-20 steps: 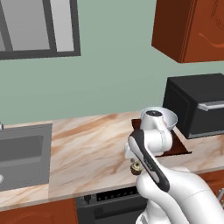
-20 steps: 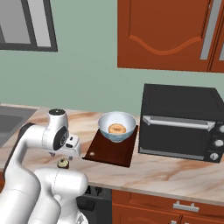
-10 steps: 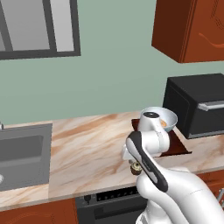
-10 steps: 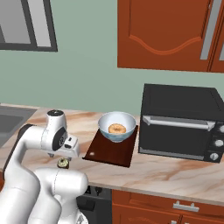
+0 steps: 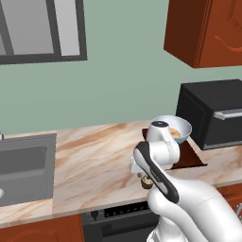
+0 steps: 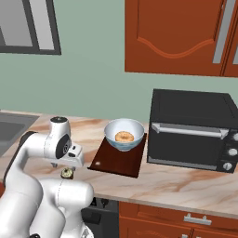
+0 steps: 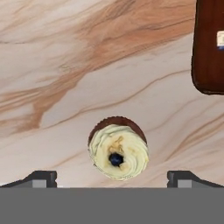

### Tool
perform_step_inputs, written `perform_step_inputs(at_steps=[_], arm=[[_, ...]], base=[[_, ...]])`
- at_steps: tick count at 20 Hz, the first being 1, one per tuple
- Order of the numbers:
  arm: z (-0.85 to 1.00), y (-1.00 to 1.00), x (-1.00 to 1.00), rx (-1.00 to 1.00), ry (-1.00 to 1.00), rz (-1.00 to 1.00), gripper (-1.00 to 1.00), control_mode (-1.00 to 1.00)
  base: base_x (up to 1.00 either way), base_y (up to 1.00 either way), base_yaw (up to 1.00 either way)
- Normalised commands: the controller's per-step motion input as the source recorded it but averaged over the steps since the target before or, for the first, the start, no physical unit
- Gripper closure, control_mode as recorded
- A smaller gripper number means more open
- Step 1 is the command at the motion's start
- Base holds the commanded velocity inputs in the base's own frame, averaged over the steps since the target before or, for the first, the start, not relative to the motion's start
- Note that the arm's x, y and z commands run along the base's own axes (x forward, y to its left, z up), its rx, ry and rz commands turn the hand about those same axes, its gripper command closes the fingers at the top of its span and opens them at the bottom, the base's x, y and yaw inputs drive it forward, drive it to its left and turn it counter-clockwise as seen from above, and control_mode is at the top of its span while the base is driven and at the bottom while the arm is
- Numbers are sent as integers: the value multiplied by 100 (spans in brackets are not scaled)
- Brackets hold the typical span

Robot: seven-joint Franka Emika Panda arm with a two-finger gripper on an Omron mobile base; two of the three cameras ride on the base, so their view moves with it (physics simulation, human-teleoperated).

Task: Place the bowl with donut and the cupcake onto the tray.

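Two wide-spread fingertips (image 7: 41,177) flank the cupcake (image 7: 118,151), tray (image 7: 210,48) edge nearby.

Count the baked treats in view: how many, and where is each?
2. The donut lies in the bowl on the tray; the cupcake stands on the counter beside the tray, under the open gripper. Others may hide behind the arm.

You see a counter (image 7: 65,52) of smooth, polished marble in beige with brown veins. The tray (image 6: 122,161) looks like dark, matt wood. The bowl (image 6: 123,135) appears as glossy glazed ceramic. The cupcake (image 7: 117,148) carries soft, ridged frosting. The microwave (image 6: 191,130) is matt black.
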Motion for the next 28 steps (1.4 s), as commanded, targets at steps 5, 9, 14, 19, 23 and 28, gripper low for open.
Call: perform_step_inputs(at_steps=[5, 9, 14, 19, 23, 28], arm=[[-28, 0, 0, 0, 0, 0, -100, -100], [-20, 0, 0, 0, 3, 0, -100, -100], [-12, -6, 0, 0, 11, 0, -100, -100], [-7, -12, 0, 0, 5, 0, -100, -100], [-11, 0, 0, 0, 6, 0, -100, -100], [-15, 0, 0, 0, 7, 0, -100, -100]], base=[[0, 0, 0], [0, 0, 0], [0, 0, 0], [0, 0, 0], [0, 0, 0], [0, 0, 0]])
